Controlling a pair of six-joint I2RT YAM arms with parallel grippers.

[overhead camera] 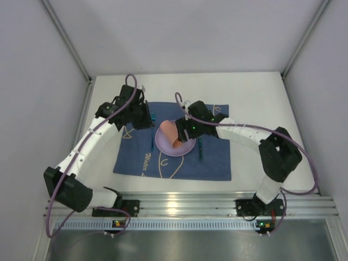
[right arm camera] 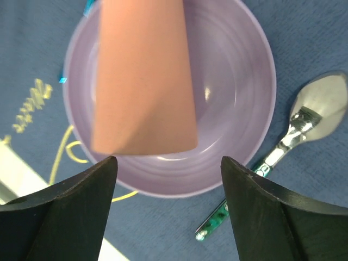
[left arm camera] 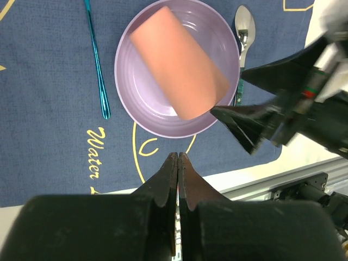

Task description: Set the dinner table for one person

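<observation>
The white dinner table (overhead camera: 255, 98) carries a blue whale mat (overhead camera: 212, 163). A lilac bowl (overhead camera: 182, 148) sits on the mat with a salmon cup (overhead camera: 169, 133) lying tilted on its side in it. A teal utensil (overhead camera: 151, 133) lies left of the bowl and a spoon (overhead camera: 200, 149) right of it. My right gripper (right arm camera: 168, 163) is open just above the bowl's (right arm camera: 234, 81) near rim, beside the cup (right arm camera: 144, 81), touching nothing. My left gripper (left arm camera: 178, 155) is shut and empty, raised above the mat beside the bowl (left arm camera: 147, 98).
The ridged aluminium rail (overhead camera: 217, 204) runs along the table's near edge. Grey walls enclose the table on the left, right and back. The right gripper's fingers (left arm camera: 239, 122) show in the left wrist view beside the cup (left arm camera: 179, 62) and the spoon (left arm camera: 243, 32).
</observation>
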